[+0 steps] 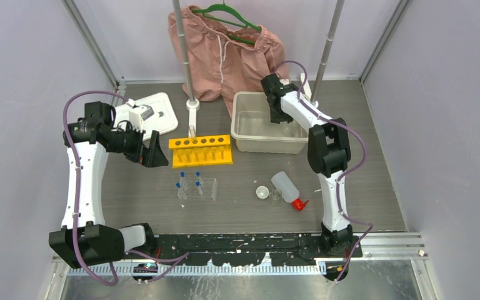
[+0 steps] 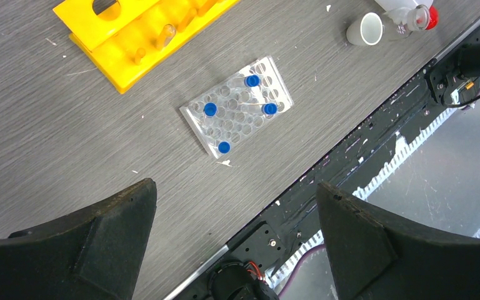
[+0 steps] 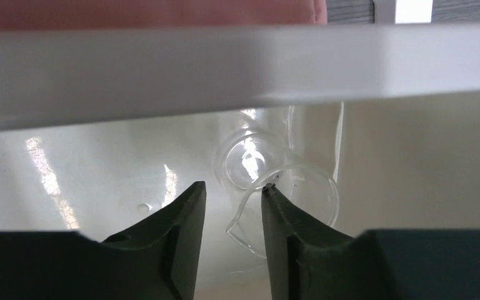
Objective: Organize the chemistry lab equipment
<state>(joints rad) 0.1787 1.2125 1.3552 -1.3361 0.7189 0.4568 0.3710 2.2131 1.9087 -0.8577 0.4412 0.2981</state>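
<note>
A yellow tube rack [image 1: 201, 151] [image 2: 137, 37] stands mid-table. In front of it lies a clear grid rack [image 1: 200, 187] [image 2: 237, 107] holding several blue-capped tubes [image 2: 210, 109]. A white red-capped squeeze bottle [image 1: 285, 187] lies on its side by a small white dish [image 1: 262, 192] [image 2: 365, 28] and a tiny beaker [image 1: 276, 195]. My left gripper [image 1: 153, 153] [image 2: 235, 187] hangs wide open and holds nothing. My right gripper [image 1: 279, 115] [image 3: 232, 187] is down inside the clear bin [image 1: 250, 140], its jaws a little apart. A clear beaker [image 3: 312, 187] stands there, its rim around the right finger.
Pink shorts [image 1: 225, 56] on a green hanger hang at the back between two metal poles [image 1: 187, 69]. A white flat device [image 1: 147, 112] sits back left. A black rail [image 1: 250, 240] runs along the near table edge. The bin's rim [image 3: 225, 69] crosses the right wrist view.
</note>
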